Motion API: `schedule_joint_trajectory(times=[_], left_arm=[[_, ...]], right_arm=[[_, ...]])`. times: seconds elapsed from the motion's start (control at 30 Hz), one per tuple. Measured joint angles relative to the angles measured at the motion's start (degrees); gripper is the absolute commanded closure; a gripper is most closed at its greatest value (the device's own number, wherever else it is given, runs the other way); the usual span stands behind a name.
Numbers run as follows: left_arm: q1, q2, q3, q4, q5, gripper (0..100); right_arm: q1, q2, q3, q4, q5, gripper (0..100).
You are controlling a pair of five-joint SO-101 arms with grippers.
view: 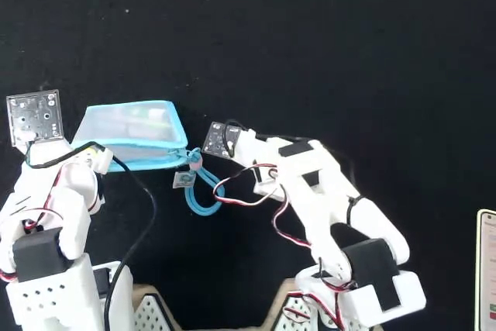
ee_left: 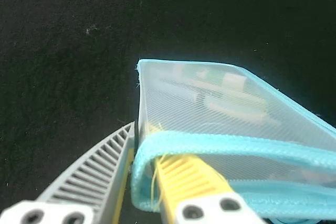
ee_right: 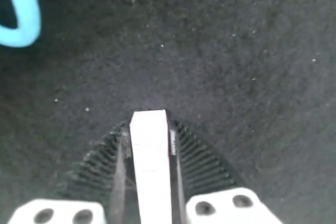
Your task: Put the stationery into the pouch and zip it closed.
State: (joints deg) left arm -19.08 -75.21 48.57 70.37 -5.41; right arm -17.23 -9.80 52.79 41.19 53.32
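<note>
The pouch (view: 132, 133) hangs from the left pincer above the black surface (view: 349, 60). It is a see-through mesh bag with pale blue trim, and the stationery (ee_left: 226, 90) shows through its wall as pale and green shapes. The left pincer (ee_left: 144, 153) is clamped on the trimmed corner at one end of the zip edge, with the fabric caught between its yellow finger and its grey ribbed one. The right pincer (ee_right: 149, 119) sits low over the surface near the pouch's other end, beside the blue loop (view: 203, 195). Its jaws are closed with a white strip between them — whether that is a held tab or the finger's own facing I cannot tell. The pouch looks light and limp, so it would likely fold or slide if pulled from one end alone. The stiffer trim is the sound place to pinch — the mesh itself would bunch or snag.
</note>
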Motion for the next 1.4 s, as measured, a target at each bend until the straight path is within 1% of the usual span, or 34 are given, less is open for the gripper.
schedule_joint_trajectory(times=[0.03,0.1,0.23,0.3,0.43,0.57,0.73,0.8,0.93,1.07,1.17,1.4], left_arm=[[0.0,0.0,0.0,0.0,0.0,97],[0.0,0.0,0.0,0.0,0.0,97],[0.0,0.0,0.0,0.0,0.0,97],[0.0,0.0,0.0,0.0,0.0,97],[0.0,0.0,0.0,0.0,0.0,97],[0.0,0.0,0.0,0.0,0.0,97],[0.1,0.0,0.0,0.0,1.0,97],[2.9,0.0,0.0,0.0,1.7,97],[10.8,0.0,0.0,0.0,1.8,97],[15.7,0.0,0.0,1.1,1.8,97],[18.0,0.0,-0.1,2.5,1.8,97],[18.5,0.0,-0.1,2.8,1.8,97]], right_arm=[[0.0,-1.0,-0.2,1.6,-0.2,98.8],[0.0,-3.5,-2.4,6.8,-3.3,98.8],[0.0,-11.0,-10.5,21.4,-14.8,98.8],[0.0,-15.6,-13.5,27.7,-18.9,98.8],[-2.8,-25.9,-15.3,30.9,-23.7,98.8],[-9.3,-36.5,-15.6,31.0,-30.9,98.7],[-18.6,-45.5,-14.7,24.1,-39.4,98.7],[-21.3,-48.4,-13.0,20.6,-41.2,98.7],[-24.3,-54.4,-9.1,15.1,-44.0,98.7],[-27.4,-61.8,-3.4,9.1,-44.7,98.7],[-30.0,-66.9,3.8,1.3,-44.7,98.7],[-31.1,-75.1,23.8,-23.0,-44.7,98.8]])
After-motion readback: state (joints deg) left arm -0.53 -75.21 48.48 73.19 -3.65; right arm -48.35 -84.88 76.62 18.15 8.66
